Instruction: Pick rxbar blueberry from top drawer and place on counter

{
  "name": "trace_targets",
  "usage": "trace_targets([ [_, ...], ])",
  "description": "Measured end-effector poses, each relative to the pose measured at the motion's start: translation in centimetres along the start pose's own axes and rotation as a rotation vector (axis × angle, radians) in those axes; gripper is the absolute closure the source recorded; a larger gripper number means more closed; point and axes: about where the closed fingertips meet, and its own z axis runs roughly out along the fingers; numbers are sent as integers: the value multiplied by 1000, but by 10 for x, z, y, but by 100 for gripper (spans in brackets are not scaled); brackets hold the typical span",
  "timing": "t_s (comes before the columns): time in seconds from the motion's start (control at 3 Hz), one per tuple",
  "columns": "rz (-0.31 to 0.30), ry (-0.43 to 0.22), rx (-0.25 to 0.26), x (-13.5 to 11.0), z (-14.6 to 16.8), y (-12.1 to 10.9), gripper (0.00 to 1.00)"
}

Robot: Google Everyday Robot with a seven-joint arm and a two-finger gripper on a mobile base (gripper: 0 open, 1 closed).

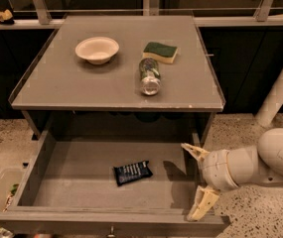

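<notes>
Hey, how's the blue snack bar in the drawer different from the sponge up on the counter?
The rxbar blueberry is dark navy and thin; the sponge is green-and-yellow and thicker. The bar lies in the top drawer; the sponge sits on the counter. Both lie flat, untouched. The hand hovers open at the drawer's right wall.
</notes>
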Motion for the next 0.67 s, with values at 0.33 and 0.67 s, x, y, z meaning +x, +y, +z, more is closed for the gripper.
trace_targets([
  [0.33, 0, 0, 0, 0, 0, 0, 0],
  [0.67, -42, 11, 20, -26, -21, -19, 0],
])
